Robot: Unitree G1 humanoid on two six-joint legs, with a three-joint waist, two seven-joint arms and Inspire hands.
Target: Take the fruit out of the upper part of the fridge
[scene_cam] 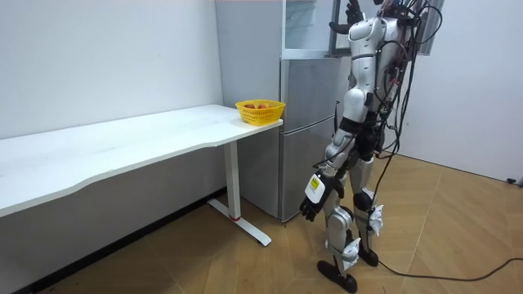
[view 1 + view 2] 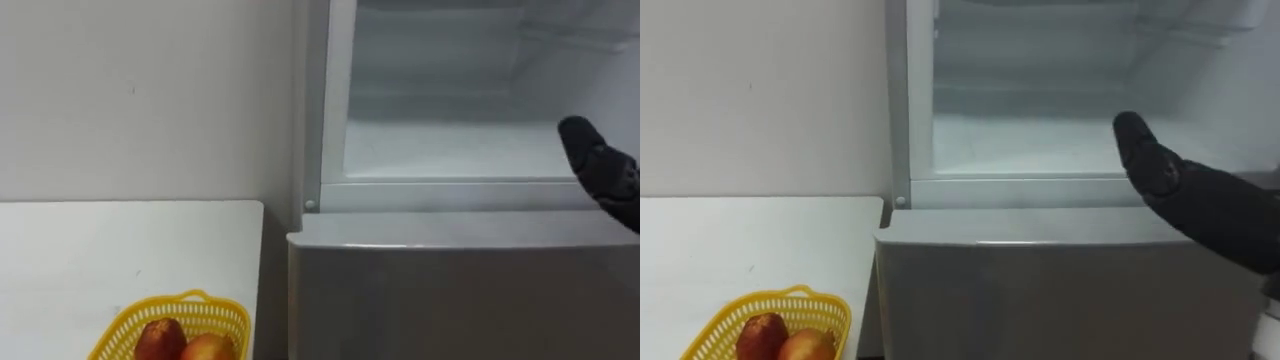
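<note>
The upper fridge compartment (image 2: 450, 150) stands open in front of me, and its white shelf floor (image 2: 1040, 140) looks bare where it shows. My right hand (image 2: 1155, 160) is raised at the compartment's right front edge, with straight fingers and nothing in it. The room view shows that hand (image 1: 352, 11) held up at the open compartment while I stand upright close to the fridge. My left hand (image 1: 311, 209) hangs relaxed beside my thigh and holds nothing.
The shut lower fridge door (image 2: 450, 290) lies below the compartment. To the left stands a white table (image 2: 100, 250), and on its corner near the fridge a yellow basket (image 2: 215, 312) holds red-orange fruit (image 2: 160, 340). A white wall rises behind the table.
</note>
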